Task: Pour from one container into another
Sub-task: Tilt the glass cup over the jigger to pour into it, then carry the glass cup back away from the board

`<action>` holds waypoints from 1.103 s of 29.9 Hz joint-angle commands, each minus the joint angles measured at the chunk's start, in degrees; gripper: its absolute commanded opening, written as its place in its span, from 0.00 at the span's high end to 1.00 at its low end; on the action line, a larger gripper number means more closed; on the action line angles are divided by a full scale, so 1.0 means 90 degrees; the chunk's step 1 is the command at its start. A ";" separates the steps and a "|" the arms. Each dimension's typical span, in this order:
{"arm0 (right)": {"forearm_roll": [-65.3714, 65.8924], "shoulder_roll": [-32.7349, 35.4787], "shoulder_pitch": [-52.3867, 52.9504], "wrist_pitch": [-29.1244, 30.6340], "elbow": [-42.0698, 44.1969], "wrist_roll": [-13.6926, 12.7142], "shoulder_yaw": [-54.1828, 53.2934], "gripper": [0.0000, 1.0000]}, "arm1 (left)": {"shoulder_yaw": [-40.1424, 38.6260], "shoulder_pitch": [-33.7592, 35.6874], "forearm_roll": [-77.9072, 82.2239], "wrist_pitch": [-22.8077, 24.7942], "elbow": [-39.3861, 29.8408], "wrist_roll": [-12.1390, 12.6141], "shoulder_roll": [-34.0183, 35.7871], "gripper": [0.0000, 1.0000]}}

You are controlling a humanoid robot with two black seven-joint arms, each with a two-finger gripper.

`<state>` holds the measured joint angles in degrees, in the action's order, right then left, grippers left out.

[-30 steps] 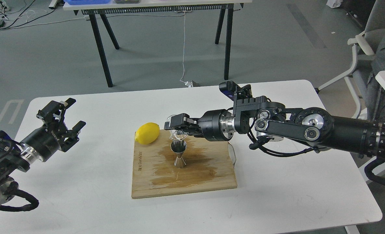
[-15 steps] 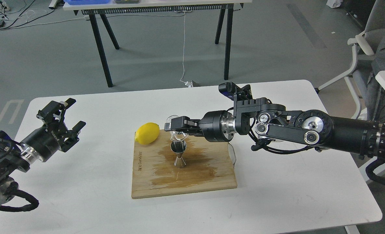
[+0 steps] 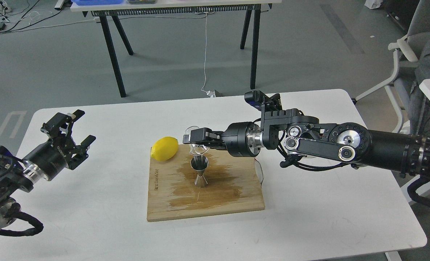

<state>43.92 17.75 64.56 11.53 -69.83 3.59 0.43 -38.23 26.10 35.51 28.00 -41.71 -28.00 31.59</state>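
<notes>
The steel hourglass jigger [image 3: 199,172] stands upright in the middle of a wet wooden board [image 3: 204,188]. Just above and behind it hangs the small clear glass cup [image 3: 194,145], tilted on its side, with my right gripper [image 3: 193,139] shut on it from the right. The cup's lower edge sits a short gap above the jigger's mouth. My left gripper [image 3: 77,127] hovers open over the table's left side, far from the board, nothing between its fingers.
A yellow lemon [image 3: 164,148] rests at the board's back left corner, close to the cup. The white table [image 3: 309,217] ends near the front and right. Another table's black legs [image 3: 115,54] stand behind; a chair [image 3: 410,72] is at far right.
My right gripper still holds the glass cup tilted just above the jigger's mouth. The left arm has not moved.
</notes>
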 commanded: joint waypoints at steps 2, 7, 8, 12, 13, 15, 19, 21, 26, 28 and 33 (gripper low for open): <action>0.0013 -0.0010 0.0004 -0.0089 -0.0005 0.0128 0.0001 0.73 | 0.0000 0.0001 0.0000 0.0000 -0.0004 0.0000 -0.0004 0.02; 0.0013 -0.0010 0.0004 -0.0109 -0.0005 0.0158 0.0001 0.73 | 0.0000 0.0010 0.0000 0.0000 -0.0004 0.0000 -0.0073 0.02; 0.0013 -0.0010 0.0004 -0.0118 -0.0005 0.0187 0.0001 0.73 | 0.0000 0.0001 0.0000 0.0000 0.0006 0.0000 -0.0073 0.02; 0.0023 -0.0010 0.0004 -0.0118 -0.0005 0.0216 0.0001 0.73 | 0.0000 0.0001 0.0000 0.0000 -0.0004 0.0000 -0.0073 0.02; 0.0042 -0.0010 0.0004 -0.0138 -0.0005 0.0236 0.0001 0.73 | 0.0000 0.0001 0.0000 0.0000 0.0006 0.0000 -0.0073 0.02; 0.0130 -0.0010 -0.0005 -0.0148 -0.0005 0.0236 0.0001 0.73 | 0.0009 0.0001 0.0000 0.0000 0.0006 0.0000 -0.0082 0.02; 0.0179 -0.0010 -0.0025 -0.0148 -0.0015 0.0246 0.0001 0.73 | 0.0010 0.0001 0.0000 0.0000 0.0006 0.0000 -0.0082 0.02; 0.0179 -0.0010 -0.0025 -0.0148 -0.0015 0.0246 0.0001 0.73 | 0.0010 0.0001 0.0000 0.0000 0.0006 0.0000 -0.0082 0.02; 0.0150 -0.0010 -0.0054 -0.0177 -0.0005 0.0246 -0.0009 0.73 | 0.0019 0.0001 0.0000 0.0000 0.0006 0.0000 -0.0082 0.02; 0.0092 -0.0019 -0.0054 -0.0216 -0.0005 0.0236 -0.0009 0.73 | 0.0019 0.0001 0.0000 0.0000 -0.0004 0.0000 -0.0082 0.02; -0.0084 -0.0020 -0.0074 -0.0226 0.0015 0.0168 -0.0097 0.73 | 0.0010 0.0001 0.0000 0.0000 0.0006 0.0000 -0.0082 0.02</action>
<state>44.47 17.53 64.03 9.58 -69.79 5.44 0.15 -38.08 26.11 35.51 28.00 -41.68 -28.00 30.85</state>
